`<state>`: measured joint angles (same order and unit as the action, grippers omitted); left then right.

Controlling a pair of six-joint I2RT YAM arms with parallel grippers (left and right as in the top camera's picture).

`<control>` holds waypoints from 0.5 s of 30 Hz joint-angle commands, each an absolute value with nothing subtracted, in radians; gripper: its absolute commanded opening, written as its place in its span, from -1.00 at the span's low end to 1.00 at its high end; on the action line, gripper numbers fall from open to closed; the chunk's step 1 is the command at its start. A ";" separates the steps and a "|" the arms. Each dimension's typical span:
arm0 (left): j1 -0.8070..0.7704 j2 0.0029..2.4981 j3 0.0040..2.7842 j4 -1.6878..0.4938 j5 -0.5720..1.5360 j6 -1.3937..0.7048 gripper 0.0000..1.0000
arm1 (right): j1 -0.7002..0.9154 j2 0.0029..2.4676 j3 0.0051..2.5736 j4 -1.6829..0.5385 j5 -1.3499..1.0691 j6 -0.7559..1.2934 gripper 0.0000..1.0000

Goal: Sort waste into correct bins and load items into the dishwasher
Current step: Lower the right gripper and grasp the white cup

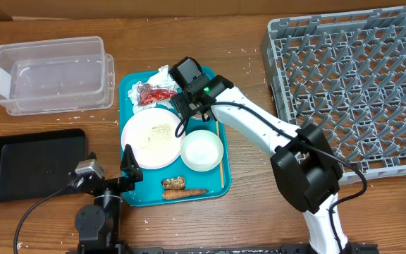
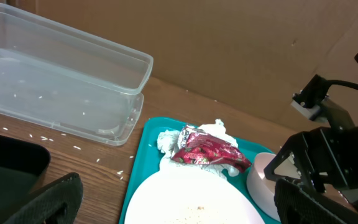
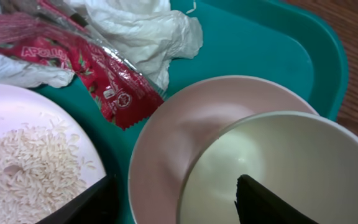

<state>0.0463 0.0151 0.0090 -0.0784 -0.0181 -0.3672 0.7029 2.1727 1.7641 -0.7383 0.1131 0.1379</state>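
Right tool (image 3: 174,190) straddles cup (image 3: 291,162); plate (image 3: 17,102) holds rice (image 3: 23,168).

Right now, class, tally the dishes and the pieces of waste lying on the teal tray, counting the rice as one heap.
Dishes: 3 (large plate, pale pink dish, white bowl)
Waste: 5 (tissue, red wrapper, rice heap, brown scrap, carrot stick)
Total: 8
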 commanded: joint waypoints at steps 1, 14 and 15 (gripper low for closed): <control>0.046 0.006 0.005 -0.075 -0.010 -0.381 1.00 | 0.712 2.172 1.780 -0.731 0.145 0.123 0.20; 0.046 0.006 0.005 -0.075 -0.010 -0.381 1.00 | 0.720 2.172 1.806 -0.758 0.138 0.123 -0.39; 0.046 0.006 0.005 -0.075 -0.010 -0.381 1.00 | 0.721 2.172 1.819 -0.766 0.138 0.123 -0.41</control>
